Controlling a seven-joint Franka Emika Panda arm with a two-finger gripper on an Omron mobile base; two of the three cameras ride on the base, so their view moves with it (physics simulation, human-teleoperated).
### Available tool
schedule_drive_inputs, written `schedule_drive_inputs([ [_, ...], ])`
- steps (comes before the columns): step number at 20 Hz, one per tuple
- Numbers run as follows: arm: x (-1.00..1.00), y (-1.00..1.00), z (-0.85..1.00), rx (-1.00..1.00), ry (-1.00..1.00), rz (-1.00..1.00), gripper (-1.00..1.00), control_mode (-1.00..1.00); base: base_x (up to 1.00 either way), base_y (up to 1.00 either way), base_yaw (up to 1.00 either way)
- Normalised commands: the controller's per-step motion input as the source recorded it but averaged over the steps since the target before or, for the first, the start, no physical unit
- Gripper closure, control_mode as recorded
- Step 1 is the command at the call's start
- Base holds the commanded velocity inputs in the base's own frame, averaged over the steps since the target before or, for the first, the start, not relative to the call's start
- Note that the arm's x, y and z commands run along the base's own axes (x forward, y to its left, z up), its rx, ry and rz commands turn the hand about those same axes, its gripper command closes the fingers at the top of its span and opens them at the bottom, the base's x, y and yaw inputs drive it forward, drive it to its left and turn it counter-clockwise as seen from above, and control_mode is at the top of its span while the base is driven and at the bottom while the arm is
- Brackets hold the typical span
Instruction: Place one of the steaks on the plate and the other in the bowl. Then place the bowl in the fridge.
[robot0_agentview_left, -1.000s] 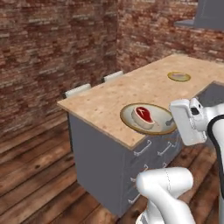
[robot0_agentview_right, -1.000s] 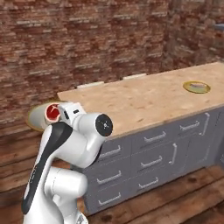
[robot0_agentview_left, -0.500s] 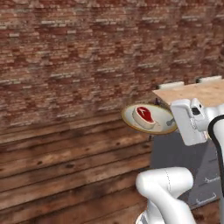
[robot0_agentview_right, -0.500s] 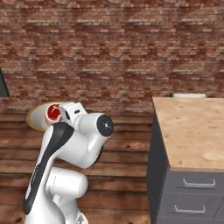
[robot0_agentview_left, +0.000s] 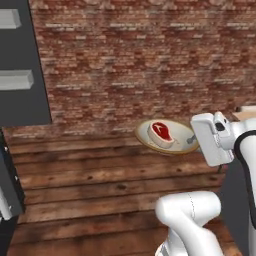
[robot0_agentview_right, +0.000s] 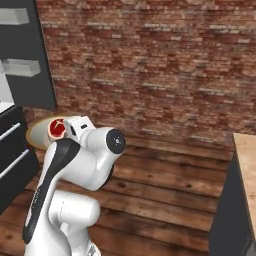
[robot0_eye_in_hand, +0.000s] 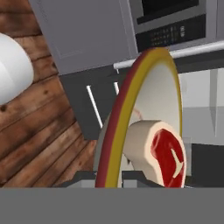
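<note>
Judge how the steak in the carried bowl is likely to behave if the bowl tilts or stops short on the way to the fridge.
The steak lies loose in the shallow bowl, so a sharp tilt could probably slide it toward the low rim. It looks thick and flat, so rolling seems unlikely. The gripper holds the bowl by one edge, so a sudden stop might tip it.

We see the bowl (robot0_agentview_left: 169, 137) carried in the air with a red steak (robot0_agentview_left: 161, 133) in it.

The gripper (robot0_agentview_left: 192, 140) meets the bowl's right rim; its fingers are mostly hidden there, so we think they clamp the rim but cannot be sure. The steak lies flat, its white fat rim showing. Behind stands a brick wall (robot0_agentview_left: 145, 55), below a wooden plank floor (robot0_agentview_left: 90, 175). At the left edge we see a dark panel with two grey shelves (robot0_agentview_left: 16, 79).
</note>
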Motion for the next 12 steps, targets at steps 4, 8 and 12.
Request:
schedule_drive_inputs([
  [4,0.0,0.0,0.0,0.0,0.0,0.0,1.0,1.0,1.0,-0.11,0.06],
  [8,0.0,0.0,0.0,0.0,0.0,0.0,1.0,1.0,0.99,-0.02,0.01],
  [12,0.0,0.0,0.0,0.0,0.0,0.0,1.0,1.0,0.73,0.13,0.14],
])
